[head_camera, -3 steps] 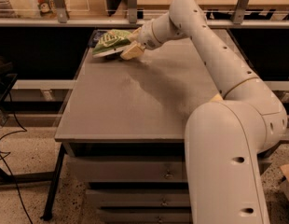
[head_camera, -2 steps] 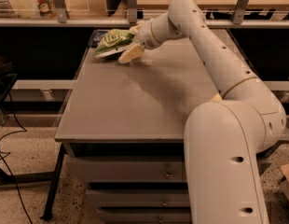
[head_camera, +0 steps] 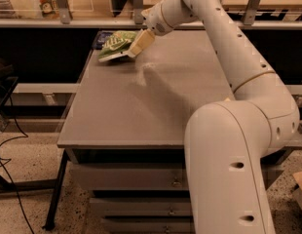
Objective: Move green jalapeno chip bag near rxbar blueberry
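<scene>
- The pincer [head_camera: 134, 50] is at the far left part of the surface [head_camera: 141, 111]. It is open at the right end of the green jalapeno chip bag [head_camera: 113, 45].
- The bag sticks out to the left of the pincer. It is a bit tilted, with its white letters facing up.
- The bag lies on the surface.
- Just behind the bag, at the far left corner, a small dark bluish thing peeks out. This is the rxbar blueberry [head_camera: 99, 37], and the bag is very near it.
- The big white arm [head_camera: 229, 57] reaches over the surface from the front right and makes a dark shadow on the grey top.
- Under the surface are grey drawers [head_camera: 126, 177].
</scene>
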You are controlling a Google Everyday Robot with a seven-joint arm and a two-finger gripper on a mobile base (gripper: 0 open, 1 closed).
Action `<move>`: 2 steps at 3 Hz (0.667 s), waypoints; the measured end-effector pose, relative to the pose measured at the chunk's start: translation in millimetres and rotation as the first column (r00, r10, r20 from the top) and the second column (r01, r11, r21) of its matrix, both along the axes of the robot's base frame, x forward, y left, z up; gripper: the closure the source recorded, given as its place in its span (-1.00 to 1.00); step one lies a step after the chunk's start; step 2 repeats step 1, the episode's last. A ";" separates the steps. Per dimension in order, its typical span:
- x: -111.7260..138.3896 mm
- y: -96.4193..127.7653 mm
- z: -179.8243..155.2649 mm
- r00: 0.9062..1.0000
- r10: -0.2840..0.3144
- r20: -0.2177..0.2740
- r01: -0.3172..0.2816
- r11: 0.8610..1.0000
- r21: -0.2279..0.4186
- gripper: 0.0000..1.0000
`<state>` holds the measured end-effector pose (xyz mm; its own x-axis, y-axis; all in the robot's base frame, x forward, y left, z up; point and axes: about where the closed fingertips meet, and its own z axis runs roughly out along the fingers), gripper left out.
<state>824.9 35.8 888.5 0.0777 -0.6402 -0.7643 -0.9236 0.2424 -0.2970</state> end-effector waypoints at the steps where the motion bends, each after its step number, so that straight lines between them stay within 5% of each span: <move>1: 0.0 0.1 -0.1 1.000 0.000 0.000 0.000 1.000 0.000 -1.00; 2: 0.0 0.1 -0.1 1.000 0.000 0.000 0.000 1.000 0.000 -1.00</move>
